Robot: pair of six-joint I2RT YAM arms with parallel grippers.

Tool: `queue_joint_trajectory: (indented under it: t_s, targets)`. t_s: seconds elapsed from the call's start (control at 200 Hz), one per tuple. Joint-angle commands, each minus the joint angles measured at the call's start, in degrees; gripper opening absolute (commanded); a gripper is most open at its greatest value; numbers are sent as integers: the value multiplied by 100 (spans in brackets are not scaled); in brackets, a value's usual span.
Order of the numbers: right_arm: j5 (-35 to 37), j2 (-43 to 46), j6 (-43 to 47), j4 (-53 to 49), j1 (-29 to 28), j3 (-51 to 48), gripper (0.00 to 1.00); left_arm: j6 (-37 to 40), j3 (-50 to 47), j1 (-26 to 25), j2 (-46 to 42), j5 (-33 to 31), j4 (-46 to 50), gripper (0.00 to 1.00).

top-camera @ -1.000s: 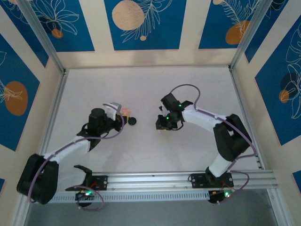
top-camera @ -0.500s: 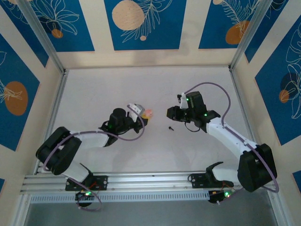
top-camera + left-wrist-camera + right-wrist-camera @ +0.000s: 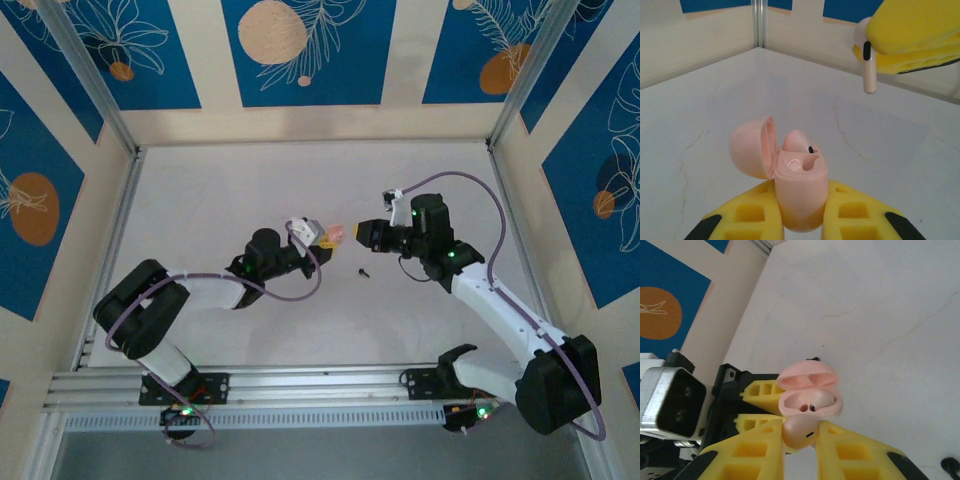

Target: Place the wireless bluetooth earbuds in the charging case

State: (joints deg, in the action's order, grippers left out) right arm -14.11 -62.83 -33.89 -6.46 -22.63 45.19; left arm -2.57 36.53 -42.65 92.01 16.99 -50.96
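The charging case is pink, and my left gripper is shut on its body, holding it upright above the table. Its lid hangs open to the left, and one pink earbud sits in a slot. My right gripper is shut on a second pink earbud, just in front of the open case. In the left wrist view this earbud hangs stem down, above and right of the case. In the top view the left gripper and right gripper face each other at mid-table.
A small black object lies on the white table just below the two grippers. Metal rails and patterned walls border the table on the left, right and far side.
My left gripper has carried the pink case rightward to mid-table. The right gripper has swung up and slightly right to face it, holding the earbud close to the open case.
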Motion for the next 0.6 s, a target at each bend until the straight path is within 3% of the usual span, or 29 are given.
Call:
queue_joint_trajectory:
  t_s: [0.0, 0.595]
  targets:
    - [-279, 91, 48, 368, 19, -104, 19, 177, 157, -85, 17, 15, -390, 13]
    - [-242, 123, -29, 1340, -358, -257, 19, 274, 154, -129, 28, 198, -842, 13]
